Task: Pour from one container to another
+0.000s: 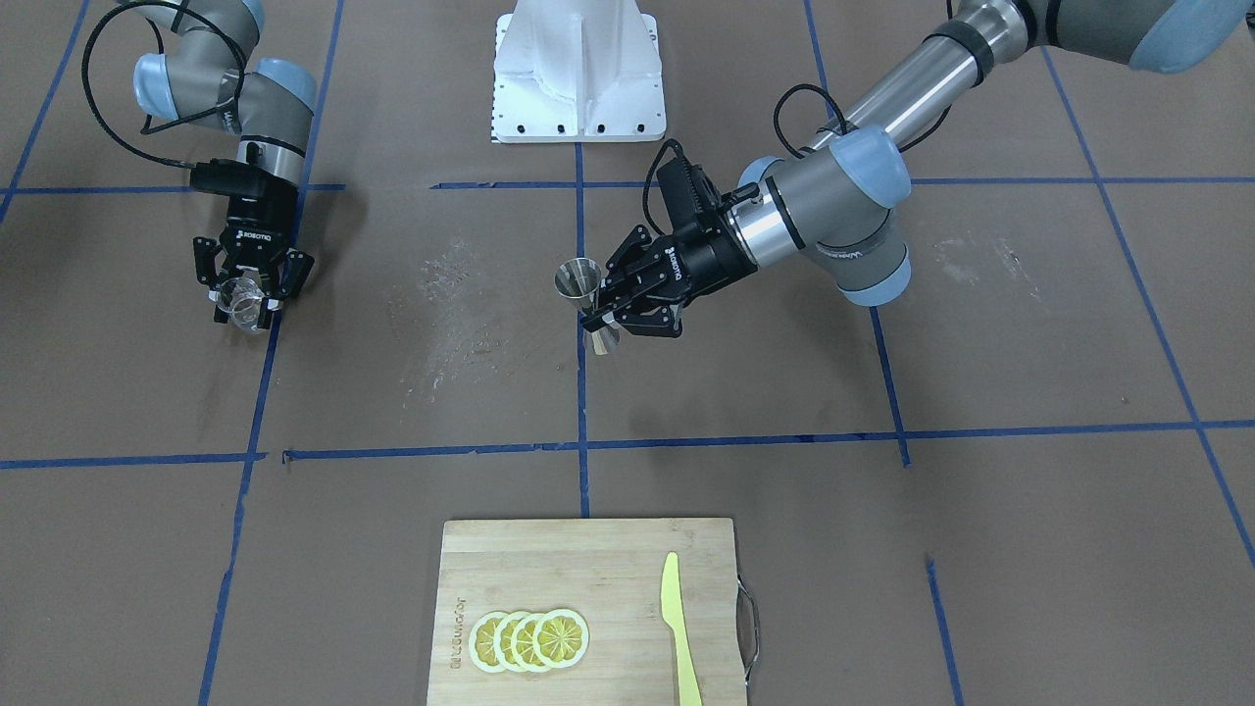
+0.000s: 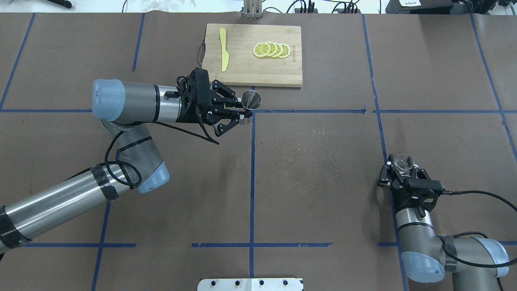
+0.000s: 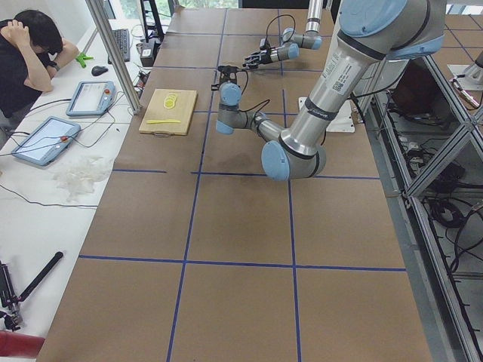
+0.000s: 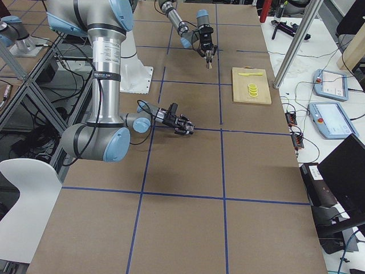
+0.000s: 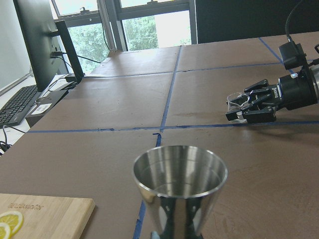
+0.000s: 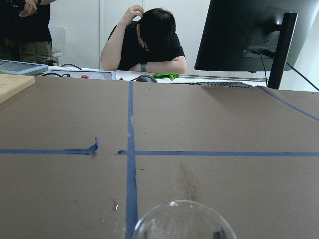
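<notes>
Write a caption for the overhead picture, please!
The left gripper holds a steel jigger; the right gripper holds a clear cup, far apart.

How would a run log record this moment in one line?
left gripper: shut on silvery steel hourglass jigger, upright | right gripper: shut on small clear cup | spacing: far apart | pouring: not started

Silvery steel jigger (image 1: 578, 279): hourglass-shaped, upright, wide mouth up, shiny inside; clamped at waist by left gripper (image 1: 600, 322), near middle of table (image 1: 784, 392); clear cup (image 1: 242, 302): small, transparent, round rim, gripped betw. fingers of right gripper (image 2: 401, 166), well apart from jigger.
</notes>
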Motion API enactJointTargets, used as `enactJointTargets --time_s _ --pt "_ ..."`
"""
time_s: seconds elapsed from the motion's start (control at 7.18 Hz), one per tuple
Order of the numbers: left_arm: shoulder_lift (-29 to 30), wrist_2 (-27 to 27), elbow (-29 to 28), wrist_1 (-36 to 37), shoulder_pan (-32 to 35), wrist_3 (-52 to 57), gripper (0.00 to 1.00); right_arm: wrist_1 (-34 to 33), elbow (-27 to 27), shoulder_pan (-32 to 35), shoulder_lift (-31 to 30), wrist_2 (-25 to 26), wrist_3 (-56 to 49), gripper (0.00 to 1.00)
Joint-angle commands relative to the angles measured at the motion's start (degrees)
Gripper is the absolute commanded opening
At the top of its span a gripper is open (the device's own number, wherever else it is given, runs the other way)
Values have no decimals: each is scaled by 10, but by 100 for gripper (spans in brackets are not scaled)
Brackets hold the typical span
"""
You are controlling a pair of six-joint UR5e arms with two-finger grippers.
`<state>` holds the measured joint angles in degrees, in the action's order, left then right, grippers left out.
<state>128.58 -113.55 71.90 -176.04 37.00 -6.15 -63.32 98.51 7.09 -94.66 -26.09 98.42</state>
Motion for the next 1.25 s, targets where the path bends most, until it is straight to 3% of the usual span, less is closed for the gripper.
enactJointTargets --time_s 0.0,0.14,0.28,0.56,0.97,1.11 --pt "0 0 0 0 0 0 0 4 31 3 -4 -6 -39 0" --pt "0 0 0 0 0 0 0 5 67 11 -4 -9 -79 0" --pt "0 0 0 0 0 0 0 28 91 33 1 -49 -106 0" --pt "-1 0 0 0 0 0 0 142 89 85 5 -90 -220 0" --pt "-1 0 1 0 0 -1 0 242 85 130 17 -111 -473 0" --pt "-2 0 0 0 0 -1 0 241 84 143 40 -117 -521 0"
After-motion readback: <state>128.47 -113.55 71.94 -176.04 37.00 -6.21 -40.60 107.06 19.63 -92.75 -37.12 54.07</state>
